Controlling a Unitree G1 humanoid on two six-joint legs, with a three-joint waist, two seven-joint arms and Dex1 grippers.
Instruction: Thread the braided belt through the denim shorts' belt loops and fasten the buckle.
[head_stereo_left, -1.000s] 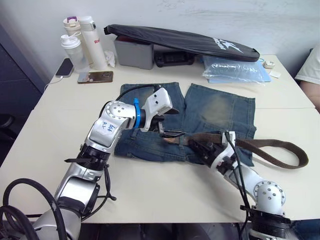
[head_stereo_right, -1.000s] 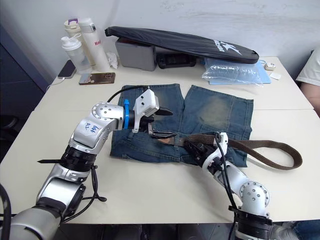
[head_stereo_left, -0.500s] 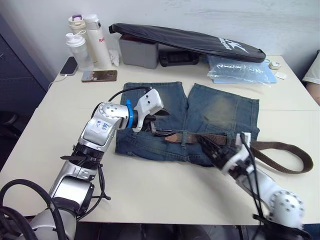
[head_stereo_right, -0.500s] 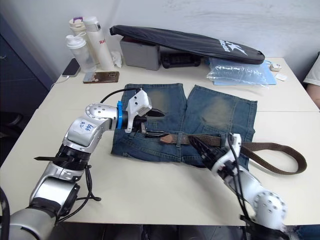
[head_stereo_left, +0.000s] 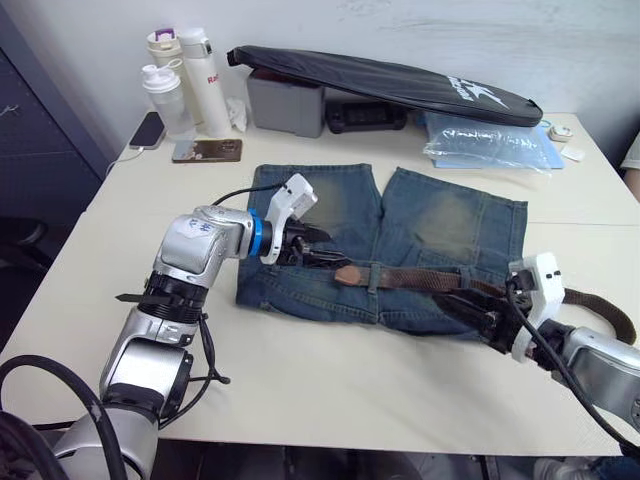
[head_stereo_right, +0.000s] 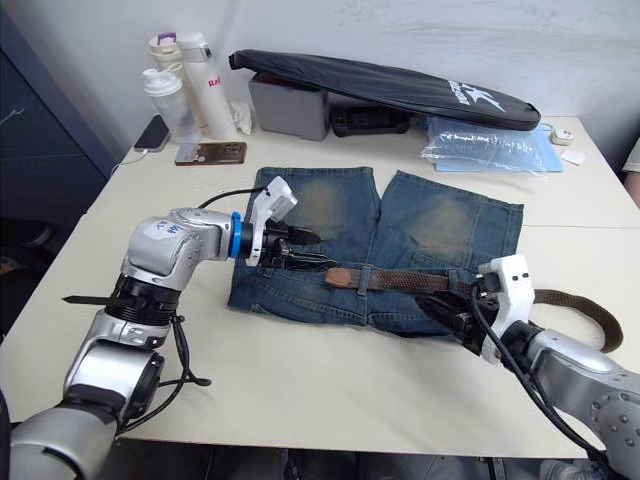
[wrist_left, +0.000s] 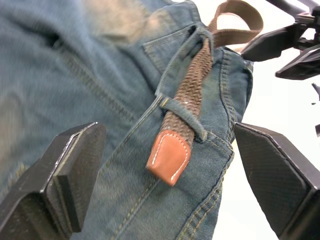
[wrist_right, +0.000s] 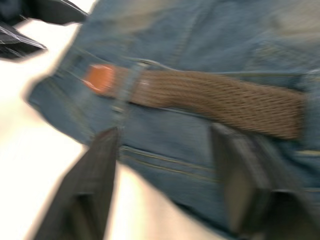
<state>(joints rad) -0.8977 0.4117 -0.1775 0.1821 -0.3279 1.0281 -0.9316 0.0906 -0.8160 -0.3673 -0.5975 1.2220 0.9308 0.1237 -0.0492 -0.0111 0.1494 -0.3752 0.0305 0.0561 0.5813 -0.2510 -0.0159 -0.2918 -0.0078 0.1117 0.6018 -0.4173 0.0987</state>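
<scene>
The tabletop (head_stereo_left: 330, 380) is a pale, matte surface set against a white wall, with a dark cabinet at the robot's left. Along the far edge stand a long black bag (head_stereo_left: 385, 80) lying over a grey box (head_stereo_left: 285, 103), a clear plastic packet (head_stereo_left: 485, 145), three drink bottles (head_stereo_left: 185, 85) and a phone (head_stereo_left: 207, 151). The denim shorts (head_stereo_left: 400, 225) lie flat mid-tabletop, legs pointing away and waistband nearest the robot. The braided belt (head_stereo_left: 410, 276) runs along the waistband from the robot's right; its free length loops off past the shorts' right edge onto the bare tabletop. The tan tip (wrist_left: 167, 156) has just cleared one of the belt loops (wrist_left: 182, 109) near the middle of the waistband. Judged from this, the threading is roughly half complete: the loops on the left half remain unthreaded, and the buckle cannot be made out, so fastening is not yet done. The left gripper (head_stereo_left: 312, 257) hovers above the waistband just left of the tip, fingers (wrist_left: 70, 175) spread wide and holding nothing. The right gripper (head_stereo_left: 470, 312) is moving above the right part of the waistband beside the belt, likewise open with nothing between its fingers. The next step probably requires taking hold of the tip and feeding it on leftward.
</scene>
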